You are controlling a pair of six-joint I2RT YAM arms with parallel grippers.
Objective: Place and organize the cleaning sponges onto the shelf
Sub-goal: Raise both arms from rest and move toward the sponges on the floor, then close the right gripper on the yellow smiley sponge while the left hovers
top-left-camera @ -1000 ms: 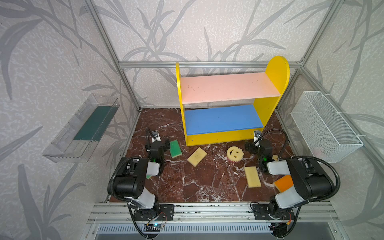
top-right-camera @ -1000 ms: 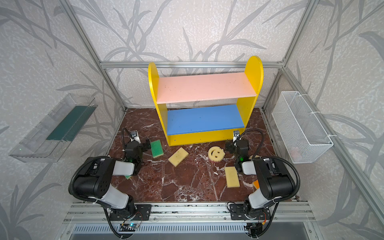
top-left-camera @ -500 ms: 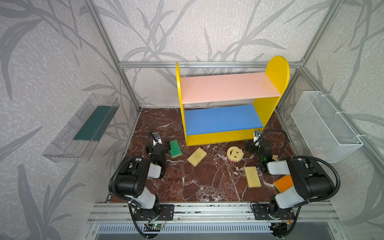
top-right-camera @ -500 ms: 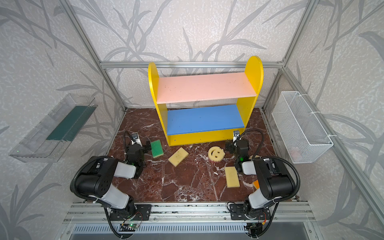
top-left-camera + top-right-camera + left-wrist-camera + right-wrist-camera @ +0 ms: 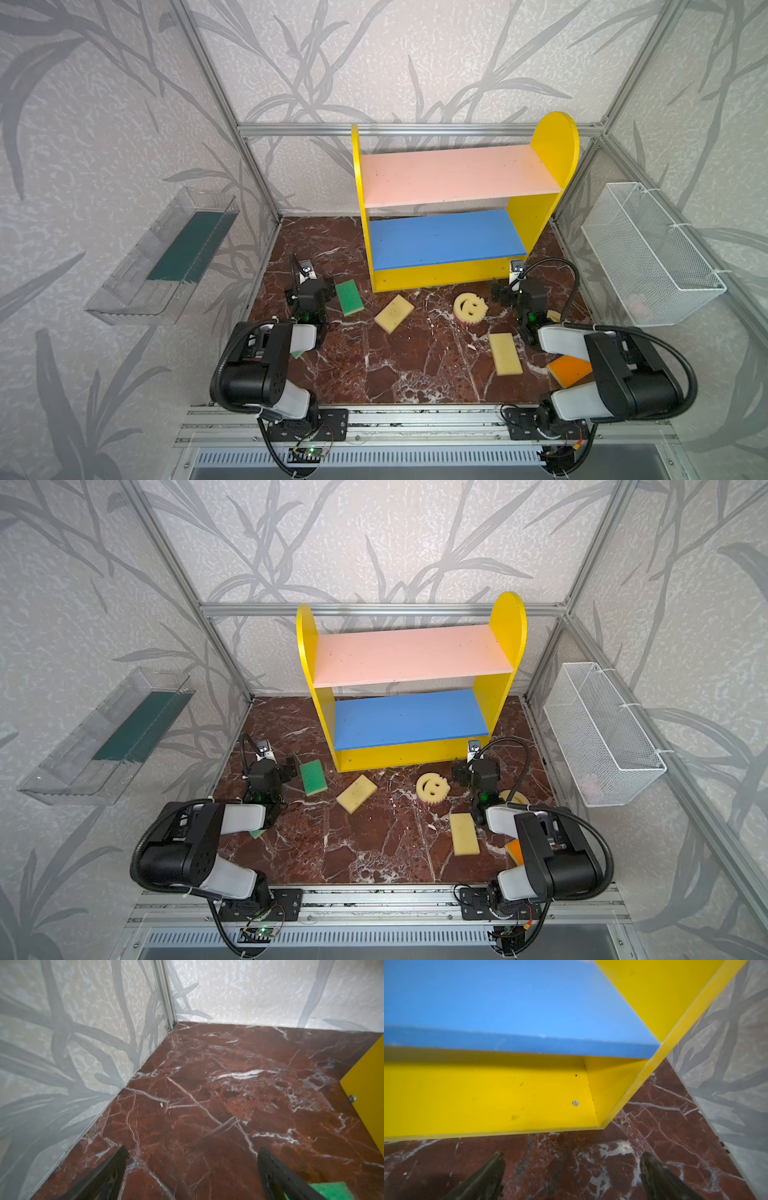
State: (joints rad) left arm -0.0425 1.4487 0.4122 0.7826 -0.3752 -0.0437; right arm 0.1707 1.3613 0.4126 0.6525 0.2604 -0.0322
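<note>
Marble floor [image 5: 415, 374] with the shelf [image 5: 436, 274] at far centre, near the far wall. Its pink upper board [image 5: 453, 174] and blue lower board [image 5: 444, 239] were both bare. By judgement, no placement had been made and the whole task was left to do.

Every sponge in view lay on the floor near the shelf front. From left to right these were a second green sponge partly under the left arm, the green sponge [image 5: 349, 297], left pale rectangle [image 5: 394, 313], smiley sponge [image 5: 469, 307], right pale rectangle [image 5: 505, 354], a pale sponge partly behind the right gripper and the orange sponge [image 5: 569, 369], the last partly under the right arm.

The left gripper [image 5: 192, 1150] hung just left of the green sponge, and the right gripper [image 5: 573, 1155] just right of the smiley sponge. Both had fingers spread wide with nothing between them.

Open floor lay between the arms. The shelf's yellow side panels and the upper board's front edge bounded entry to the lower board.
</note>
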